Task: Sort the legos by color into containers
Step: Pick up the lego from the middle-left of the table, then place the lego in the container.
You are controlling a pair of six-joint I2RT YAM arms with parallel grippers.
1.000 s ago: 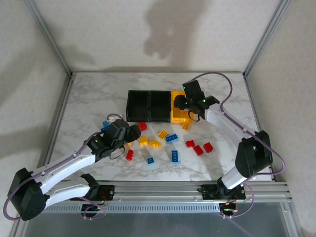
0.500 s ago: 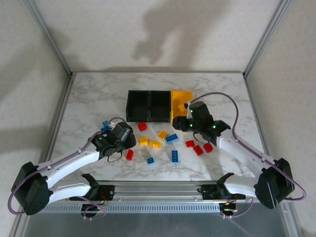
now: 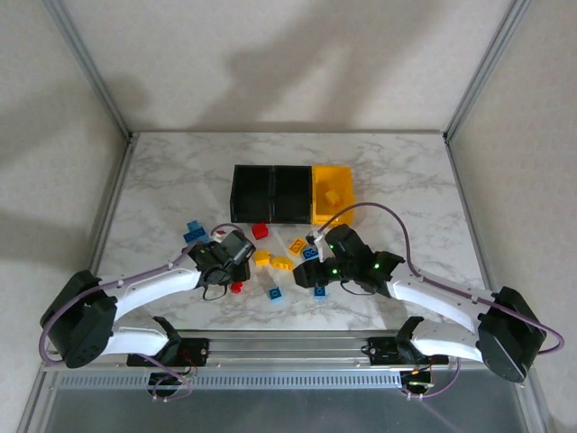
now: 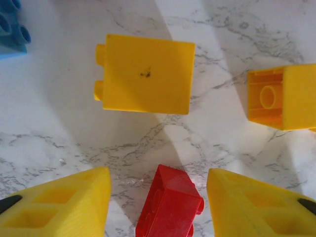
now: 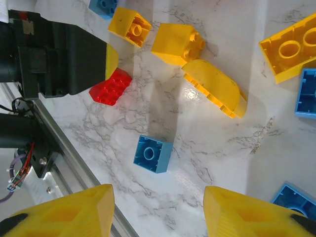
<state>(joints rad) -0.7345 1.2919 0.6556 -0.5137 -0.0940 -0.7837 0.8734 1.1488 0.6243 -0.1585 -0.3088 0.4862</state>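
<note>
The left gripper [image 4: 158, 190] sits low over the table [image 4: 232, 29]. A small red brick [image 4: 170, 210] lies right in the gap between its two yellow fingers [image 4: 59, 207]. The jaws are apart, with a little space on each side of the brick, so nothing squeezes it yet. I think the gripper is there so it can close and lift this brick. A big yellow brick [image 4: 145, 74] lies on its side just past it, not touched.

The right gripper [image 5: 158, 197] hangs over the loose bricks too. Its jaws are apart and hold nothing. A light blue brick [image 5: 153, 154] lies just in front of the gap, so that looks like its next pick.

The bins stand in a row at the back of the table: two black bins [image 3: 270, 215] and one yellow bin [image 3: 343, 215]. A little yellow block [image 3: 331, 194] lies inside the yellow bin, which fits its color. Most bricks lie loose in front of the bins, so the sorting looks far from done. I cannot tell what is in the black bins, or which one is for red.
</note>
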